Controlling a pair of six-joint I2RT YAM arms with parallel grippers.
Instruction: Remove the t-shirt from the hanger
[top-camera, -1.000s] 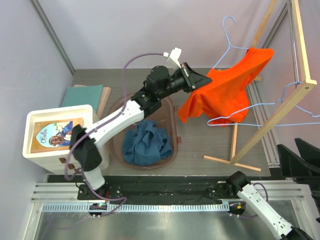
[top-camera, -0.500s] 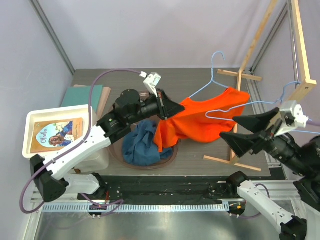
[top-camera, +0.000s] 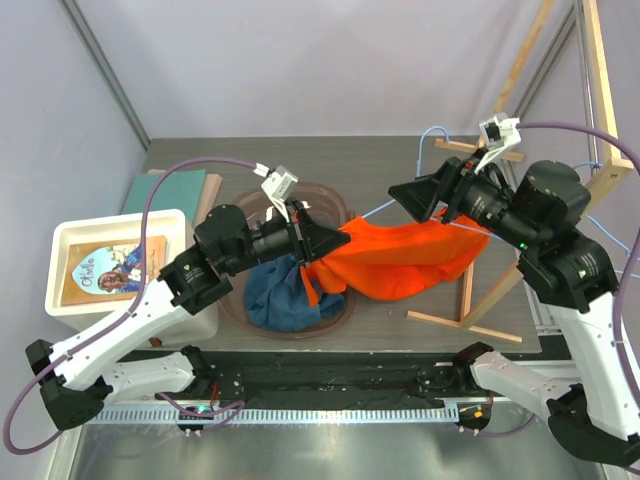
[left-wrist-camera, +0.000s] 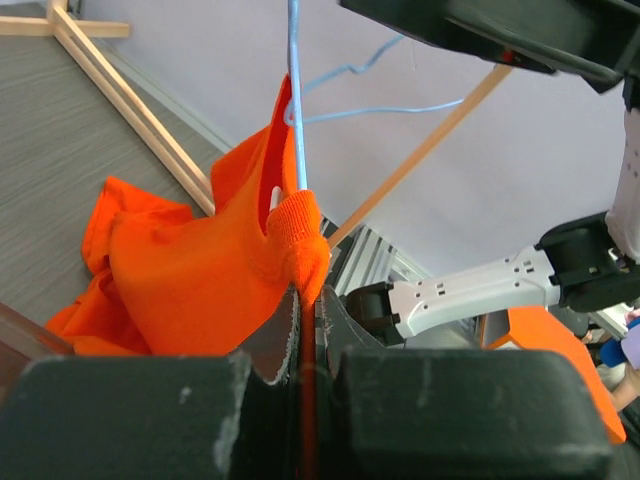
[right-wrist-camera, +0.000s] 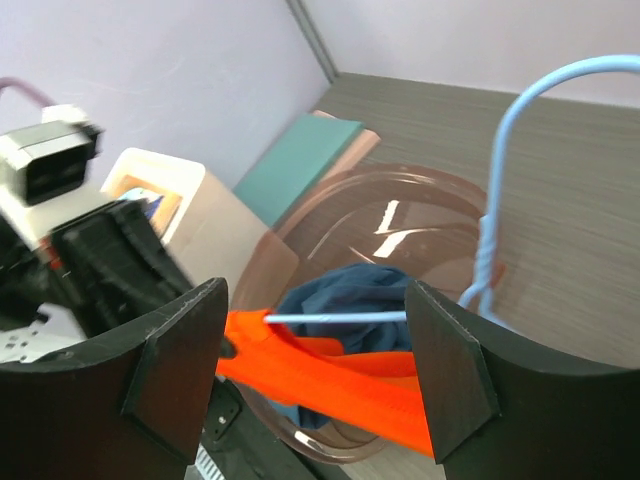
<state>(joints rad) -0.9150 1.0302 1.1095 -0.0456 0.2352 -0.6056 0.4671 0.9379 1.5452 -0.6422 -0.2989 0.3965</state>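
The orange t-shirt (top-camera: 400, 257) hangs stretched between the brown basket and the wooden rack, still threaded on a light blue wire hanger (top-camera: 428, 145). My left gripper (top-camera: 322, 243) is shut on the shirt's left end over the basket; in the left wrist view the orange cloth (left-wrist-camera: 200, 280) is pinched between my jaws with the hanger wire (left-wrist-camera: 296, 100) rising above. My right gripper (top-camera: 405, 196) is open and empty above the shirt, near the hanger. In the right wrist view the shirt (right-wrist-camera: 340, 375) and the hanger's bar (right-wrist-camera: 335, 318) lie between my spread fingers (right-wrist-camera: 175, 365).
A brown oval basket (top-camera: 335, 200) holds a blue garment (top-camera: 275, 290). A wooden rack (top-camera: 560, 225) stands at the right with another blue hanger (top-camera: 600, 215). A white box (top-camera: 70, 300) with a picture book and a teal book (top-camera: 175, 190) sit at the left.
My left gripper pulled the shirt left and down over the basket. My right arm swung up and in from the lower right, its open gripper now above the shirt by the hanger.
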